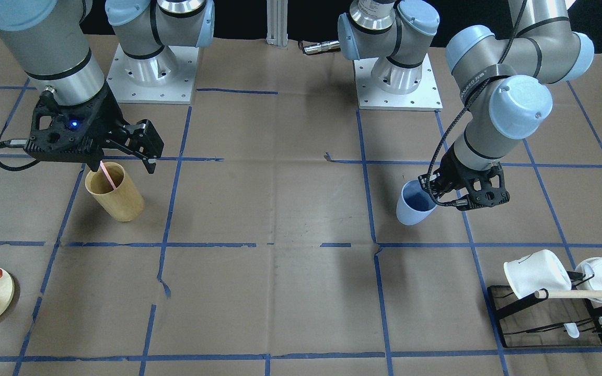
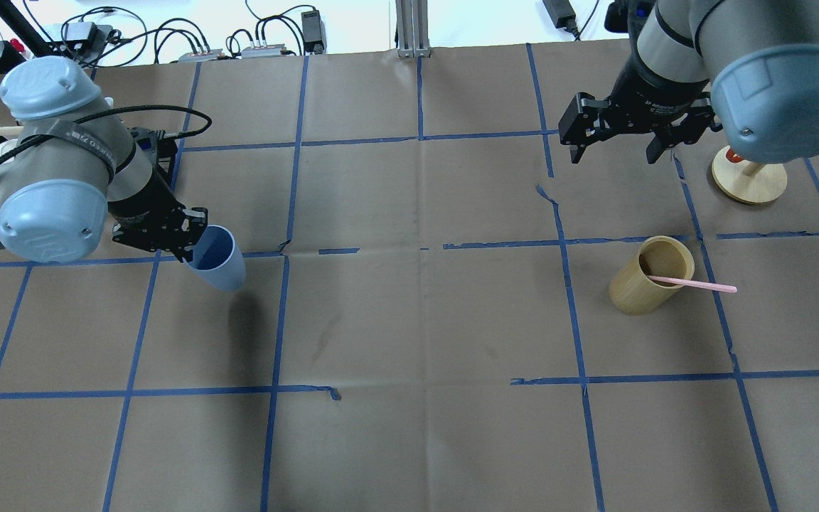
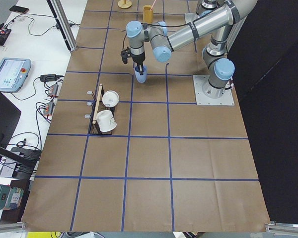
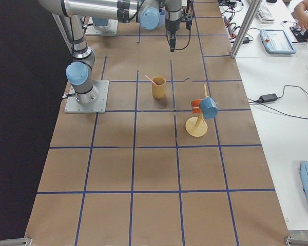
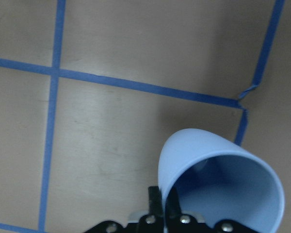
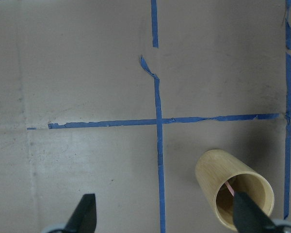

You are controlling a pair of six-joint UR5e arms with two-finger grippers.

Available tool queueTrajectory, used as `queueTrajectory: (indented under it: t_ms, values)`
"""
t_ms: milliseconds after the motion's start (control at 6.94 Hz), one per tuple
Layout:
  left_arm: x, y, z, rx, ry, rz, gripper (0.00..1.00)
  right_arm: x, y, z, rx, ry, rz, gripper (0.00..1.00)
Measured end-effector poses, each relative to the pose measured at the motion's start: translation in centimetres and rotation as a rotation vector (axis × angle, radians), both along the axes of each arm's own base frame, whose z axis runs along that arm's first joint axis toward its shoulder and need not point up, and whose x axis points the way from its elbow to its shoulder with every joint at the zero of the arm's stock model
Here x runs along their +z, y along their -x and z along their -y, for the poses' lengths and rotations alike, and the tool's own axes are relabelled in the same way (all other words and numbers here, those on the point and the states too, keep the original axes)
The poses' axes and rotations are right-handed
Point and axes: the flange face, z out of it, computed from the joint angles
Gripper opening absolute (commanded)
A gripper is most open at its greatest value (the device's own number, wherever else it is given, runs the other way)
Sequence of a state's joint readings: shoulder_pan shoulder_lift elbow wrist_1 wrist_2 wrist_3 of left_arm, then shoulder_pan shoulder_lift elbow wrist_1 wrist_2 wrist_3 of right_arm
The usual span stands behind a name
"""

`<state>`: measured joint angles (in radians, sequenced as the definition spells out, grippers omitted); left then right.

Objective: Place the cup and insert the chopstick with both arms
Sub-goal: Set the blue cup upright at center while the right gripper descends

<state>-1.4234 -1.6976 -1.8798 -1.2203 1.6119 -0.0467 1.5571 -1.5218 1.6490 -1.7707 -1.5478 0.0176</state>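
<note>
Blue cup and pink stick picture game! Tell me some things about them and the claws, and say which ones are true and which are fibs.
1. The left claw is shut on the rim of the blue cup. True.
2. The pink chopstick lies flat on the table. False: one end sits inside the wooden cup and the rest leans out over its rim.
3. The right claw is open and holds nothing. True.
4. The blue cup is upside down. False: its open mouth faces up, a little tilted.
</note>
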Motion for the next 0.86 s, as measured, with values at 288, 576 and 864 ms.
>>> queueTrajectory:
  t_ms: [288,576,864]
  values:
    - [1.3,9.5,1.4,0.078,0.029,0.011,0.00,0.3,-0.1,-0.4,0.080,0.001,-0.007,1.00]
    - [1.0,18.3,3.2,0.133,0.045,0.003,0.00,-0.9,1.0,-1.0,0.292,-0.023,-0.033,1.00]
    - [-0.6,23.9,3.9,0.101,0.020,-0.052,0.00,-3.7,3.8,-2.8,0.416,-0.083,-0.063,1.00]
